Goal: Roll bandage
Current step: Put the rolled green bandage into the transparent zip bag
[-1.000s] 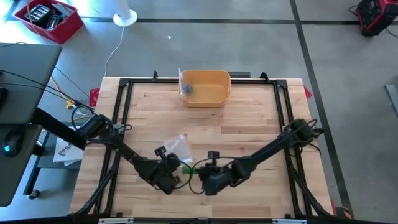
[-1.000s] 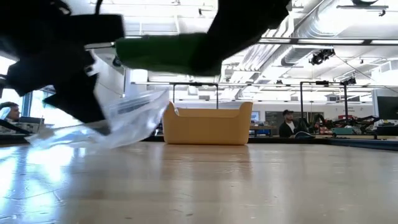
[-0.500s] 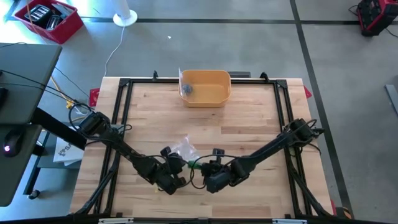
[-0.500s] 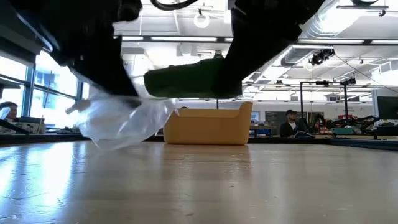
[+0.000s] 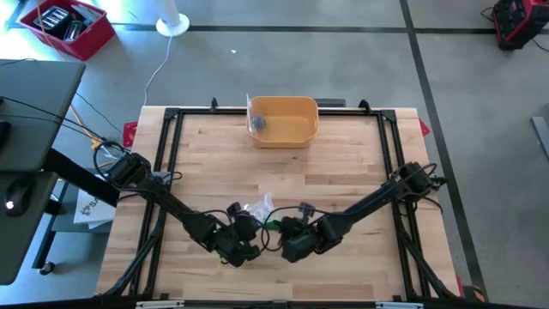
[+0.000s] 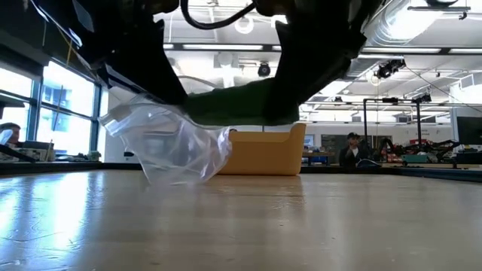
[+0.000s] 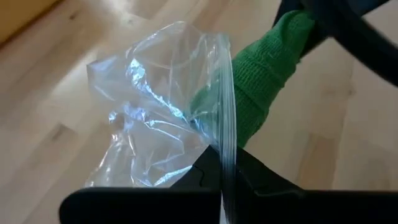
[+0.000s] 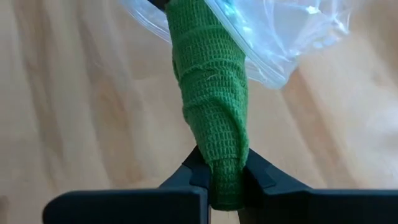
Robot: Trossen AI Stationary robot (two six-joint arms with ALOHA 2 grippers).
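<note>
Bandage [image 8: 211, 118] clamped in right gripper [image 8: 225, 180], far end inside plastic bag [image 7: 155, 118] at 12 o'clock; bag edge pinched by left gripper [image 7: 222, 171]. No readable writing.

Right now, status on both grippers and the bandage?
Left gripper shut on plastic bag. Right gripper shut on green bandage, partly inside bag. Nothing in the way.
</note>
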